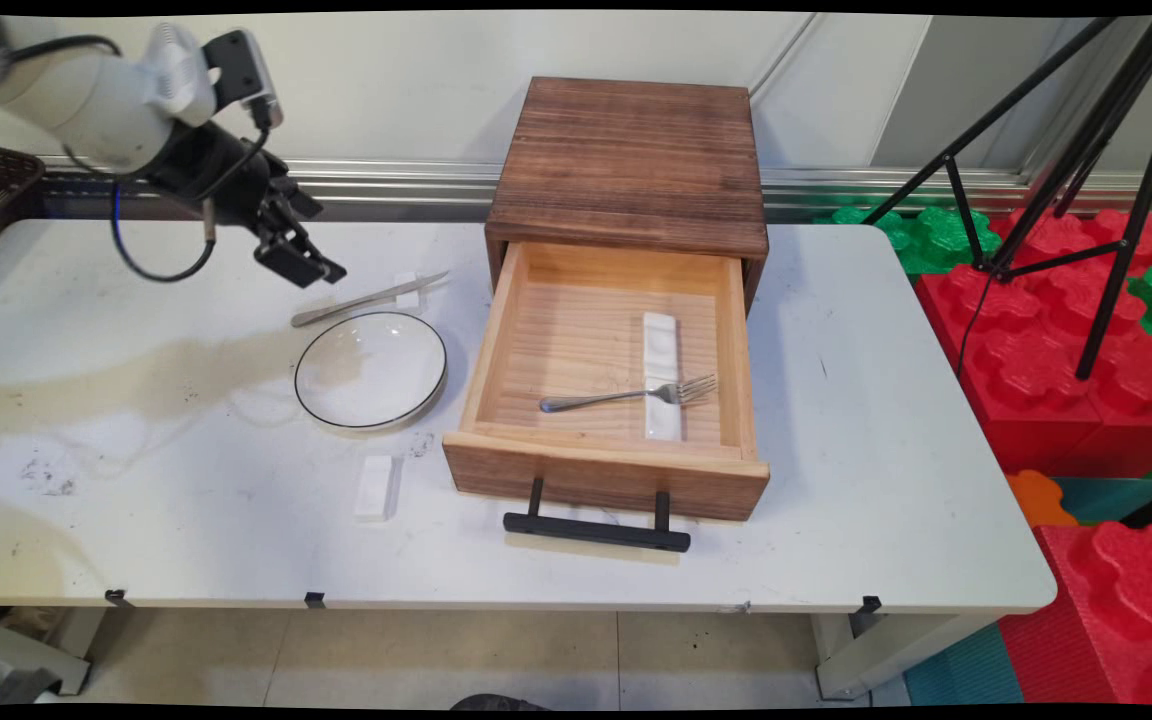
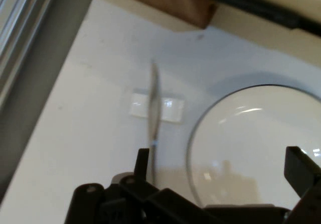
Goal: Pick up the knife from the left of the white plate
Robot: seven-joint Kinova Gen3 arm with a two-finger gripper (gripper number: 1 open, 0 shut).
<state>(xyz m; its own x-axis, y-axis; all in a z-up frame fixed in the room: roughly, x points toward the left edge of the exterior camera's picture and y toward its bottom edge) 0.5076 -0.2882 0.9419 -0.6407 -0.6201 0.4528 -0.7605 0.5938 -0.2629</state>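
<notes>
Main view, nearest edge first: the black bar handle (image 1: 596, 531) of an open wooden drawer (image 1: 604, 470) faces the camera. At its 9 o'clock a small white cutlery rest (image 1: 376, 487) lies alone on the white table (image 1: 896, 480). Inside the drawer a metal fork (image 1: 626, 396) lies crosswise, its tines on a long white ceramic rest (image 1: 662, 340).

At the drawer's 9 o'clock, apart from it, sits a shallow white plate with a dark rim (image 1: 371, 370). Beyond the plate, at its 12 o'clock, a table knife (image 1: 366, 301) lies slantwise, its blade end propped on another small white rest (image 1: 406, 283).

The black two-finger gripper (image 1: 306, 262) hangs above the table at the knife's 10 o'clock. It is nearest to the knife handle but touches nothing. Farther back stands the dark wooden cabinet (image 1: 626, 165) that houses the drawer. At the cabinet's 3 o'clock, off the table, are a black tripod (image 1: 1056, 200) and red and green foam blocks (image 1: 1036, 330).

The hand view settles what the main view leaves unclear: the gripper (image 2: 220, 163) is released, its fingers (image 2: 143, 159) wide apart and nothing between them. Below it lie the knife (image 2: 153, 91), crossing its rest (image 2: 171, 108), and the plate (image 2: 256, 133) just beside. A corner of the cabinet shows at 12 o'clock. The fork and the lone rest appear only in the main view.
</notes>
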